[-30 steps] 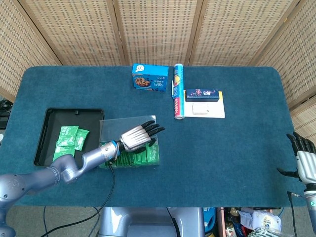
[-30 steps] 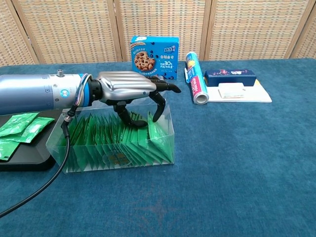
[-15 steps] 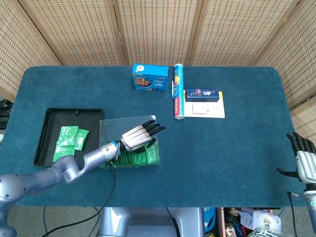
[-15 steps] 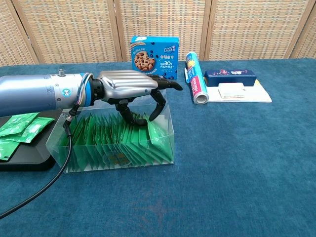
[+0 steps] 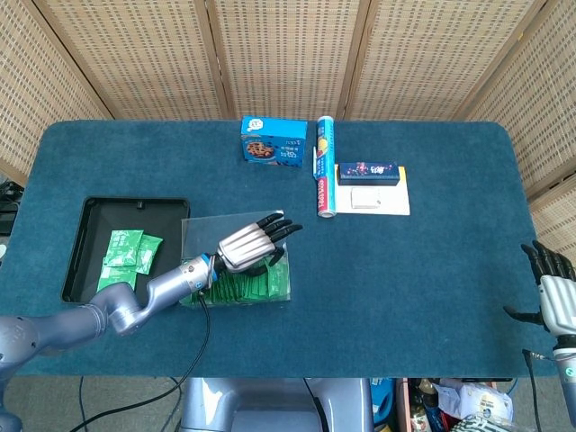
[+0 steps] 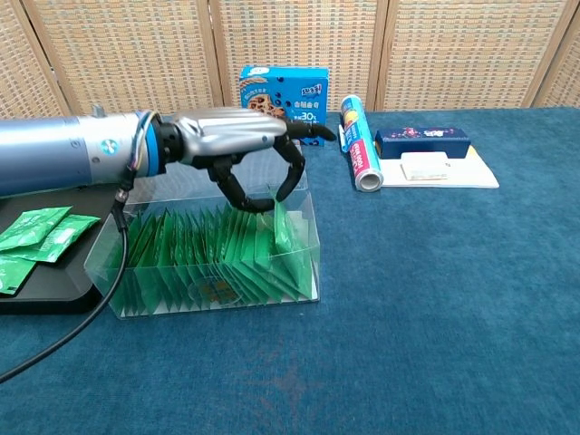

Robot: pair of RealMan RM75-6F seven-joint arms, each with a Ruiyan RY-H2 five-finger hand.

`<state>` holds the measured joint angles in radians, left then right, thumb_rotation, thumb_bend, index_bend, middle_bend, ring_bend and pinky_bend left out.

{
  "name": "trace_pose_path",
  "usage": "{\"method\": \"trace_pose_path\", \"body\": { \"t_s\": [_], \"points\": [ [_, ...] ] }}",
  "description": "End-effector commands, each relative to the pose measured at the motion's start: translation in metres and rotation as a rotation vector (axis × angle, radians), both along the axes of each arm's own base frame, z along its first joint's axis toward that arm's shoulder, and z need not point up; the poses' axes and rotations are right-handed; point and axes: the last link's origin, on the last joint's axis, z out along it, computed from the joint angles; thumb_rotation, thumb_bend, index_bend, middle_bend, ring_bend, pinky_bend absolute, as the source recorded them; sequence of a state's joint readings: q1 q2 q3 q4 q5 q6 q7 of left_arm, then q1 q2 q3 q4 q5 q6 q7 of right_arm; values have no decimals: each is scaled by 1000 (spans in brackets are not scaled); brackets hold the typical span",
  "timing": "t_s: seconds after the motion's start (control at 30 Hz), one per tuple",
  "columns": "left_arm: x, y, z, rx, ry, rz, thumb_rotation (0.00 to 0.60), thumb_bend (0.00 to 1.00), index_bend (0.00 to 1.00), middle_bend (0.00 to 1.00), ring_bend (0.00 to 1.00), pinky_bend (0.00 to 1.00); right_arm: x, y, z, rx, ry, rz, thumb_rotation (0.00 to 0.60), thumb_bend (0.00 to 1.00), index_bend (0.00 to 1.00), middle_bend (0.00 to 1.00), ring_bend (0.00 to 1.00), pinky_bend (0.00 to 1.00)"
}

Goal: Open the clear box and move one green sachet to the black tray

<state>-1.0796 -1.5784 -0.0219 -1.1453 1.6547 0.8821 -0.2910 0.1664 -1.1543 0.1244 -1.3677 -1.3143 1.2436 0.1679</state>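
Left robot hand (image 6: 237,148): silver shell, black fingers, above the right end of the clear box; thumb and a finger pinch the top edge of one green sachet (image 6: 284,227).
Green sachet: flat, glossy foil; lifted partly above the row, lower part inside the box.
Clear box (image 6: 308,243): transparent, thin-walled, rectangular, open on top; holds an upright row of green sachets; sits just right of the black tray.
Black tray (image 5: 85,221): shallow, matte, rounded corners; loose green sachets (image 5: 124,253) lie flat inside.
Surface (image 5: 432,270): teal, carpet-like nap.
Right robot hand (image 5: 553,288): near right edge of the surface, fingers apart, holding nothing.
Far side: blue cookie carton (image 6: 283,94), foil-wrapped roll (image 6: 361,144).
Change: the left robot hand stands higher than a second ago, and the pinched sachet has risen with it.
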Motion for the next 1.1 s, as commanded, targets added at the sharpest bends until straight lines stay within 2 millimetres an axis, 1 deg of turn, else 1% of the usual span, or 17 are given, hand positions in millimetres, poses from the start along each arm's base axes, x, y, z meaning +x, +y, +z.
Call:
{"method": "trace_pose_path", "body": {
  "t_s": [0.03, 0.23, 0.3, 0.33, 0.37, 0.47, 0.57, 0.67, 0.7, 0.8, 0.83, 0.87, 0.93, 1.0, 1.1],
  "points": [
    [5, 2, 21, -22, -61, 48, 600, 435, 709, 0, 0, 0, 1, 0, 0, 1, 0, 2, 600, 0, 0, 0, 0, 0],
    [6, 6, 62, -17, -113, 84, 600, 435, 710, 0, 0, 0, 3, 1, -1, 5, 3, 11, 600, 0, 0, 0, 0, 0],
    [2, 8, 85, 4, -132, 102, 600, 435, 710, 0, 0, 0, 4, 1, -2, 6, 3, 16, 600, 0, 0, 0, 0, 0],
    [1, 7, 91, 7, -135, 107, 600, 435, 711, 0, 0, 0, 5, 2, -2, 6, 3, 18, 600, 0, 0, 0, 0, 0],
    [-2, 7, 101, 19, -139, 113, 600, 435, 711, 0, 0, 0, 5, 2, -2, 6, 4, 20, 600, 0, 0, 0, 0, 0],
    [-11, 6, 122, 44, -152, 130, 600, 435, 711, 0, 0, 0, 7, 2, -3, 8, 4, 25, 600, 0, 0, 0, 0, 0],
    [-27, 5, 145, 81, -167, 156, 600, 437, 712, 0, 0, 0, 8, 3, -3, 11, 4, 31, 600, 0, 0, 0, 0, 0],
    [-51, 3, 165, 124, -150, 194, 600, 440, 712, 0, 0, 0, 11, 3, -4, 14, 4, 39, 600, 0, 0, 0, 0, 0],
    [-64, 2, 172, 148, -138, 213, 600, 441, 712, 0, 0, 0, 11, 3, -4, 15, 4, 41, 600, 0, 0, 0, 0, 0],
    [-110, -3, 193, 218, -102, 296, 600, 441, 712, 0, 0, 0, 12, 4, -5, 17, 3, 46, 600, 0, 0, 0, 0, 0],
    [-123, -4, 196, 237, -87, 316, 600, 441, 712, 0, 0, 0, 13, 4, -5, 18, 2, 48, 600, 0, 0, 0, 0, 0],
    [-140, -7, 200, 259, -71, 348, 600, 441, 712, 0, 0, 0, 13, 4, -5, 20, 1, 50, 600, 0, 0, 0, 0, 0],
    [-175, -14, 204, 288, -48, 437, 600, 441, 713, 0, 0, 0, 15, 4, -6, 26, 3, 56, 600, 0, 0, 0, 0, 0],
    [-207, -20, 203, 312, -41, 515, 600, 440, 713, 0, 0, 0, 16, 4, -8, 33, 5, 60, 600, 0, 0, 0, 0, 0],
    [-238, -27, 196, 322, -43, 591, 600, 440, 713, 0, 0, 0, 17, 4, -9, 36, 7, 64, 600, 0, 0, 0, 0, 0]
  ]
}}
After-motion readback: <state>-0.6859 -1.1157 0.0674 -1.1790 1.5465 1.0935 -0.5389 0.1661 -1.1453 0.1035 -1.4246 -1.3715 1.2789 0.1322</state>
